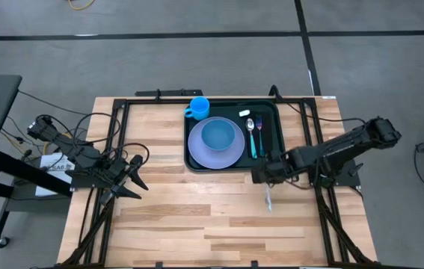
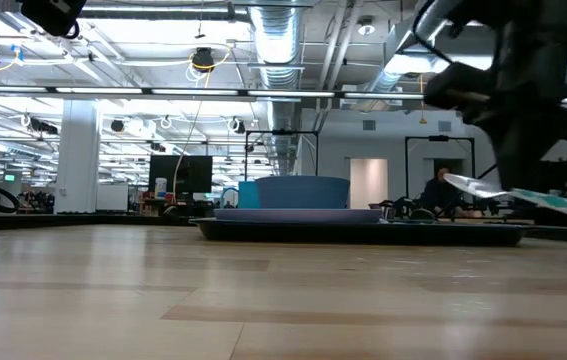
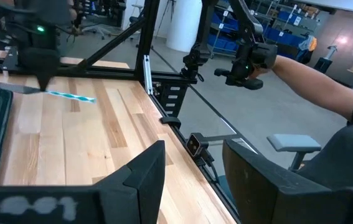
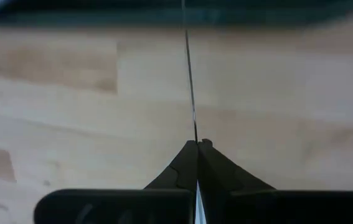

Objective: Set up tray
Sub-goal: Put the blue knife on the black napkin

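Sitting near the tabletop's far edge, a dark green rimmed tray [image 1: 273,112] is carrying a plate [image 1: 197,149], bowl [image 1: 222,135], mug [image 1: 198,107], spoon, and fork [image 1: 252,134]; the right gripper [image 1: 261,173] is pinching a knife [image 1: 268,196], while the left gripper [image 1: 138,173] is gaping, holding nothing.

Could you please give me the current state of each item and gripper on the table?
tray: flat on table, loaded.
plate: on tray, under bowl.
bowl: upright on plate.
cup: upright, at the tray's far corner.
spoon and fork: lying on tray.
knife: held above table.
right gripper: shut on knife.
left gripper: open, empty.
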Robot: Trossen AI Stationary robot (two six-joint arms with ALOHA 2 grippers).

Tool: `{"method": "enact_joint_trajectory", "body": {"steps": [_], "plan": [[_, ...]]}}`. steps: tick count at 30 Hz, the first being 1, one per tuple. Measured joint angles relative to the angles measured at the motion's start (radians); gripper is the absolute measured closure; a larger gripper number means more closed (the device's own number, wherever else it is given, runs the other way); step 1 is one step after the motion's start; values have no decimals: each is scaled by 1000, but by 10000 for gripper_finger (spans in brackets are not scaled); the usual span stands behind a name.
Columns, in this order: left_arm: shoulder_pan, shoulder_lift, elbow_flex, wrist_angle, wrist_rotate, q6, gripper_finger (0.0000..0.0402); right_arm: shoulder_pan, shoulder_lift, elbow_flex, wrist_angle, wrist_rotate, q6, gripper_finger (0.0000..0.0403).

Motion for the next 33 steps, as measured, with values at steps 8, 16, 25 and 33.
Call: {"method": "enact_joint_trajectory", "body": {"steps": [8, 16, 25, 33], "plan": [[-8, 0, 0, -40, -1, -8, 253, -296, -52, 0, -11, -44, -322, 403], [-86, 0, 0, -38, -48, -19, 253, -641, -81, 0, -65, -147, -632, 403], [-131, 0, 0, -33, -114, 24, 253, -960, -70, 0, -39, -261, -885, 403], [-132, 0, 0, -57, -109, 83, 253, -1089, 28, 0, 48, -346, -1030, 403]]}}
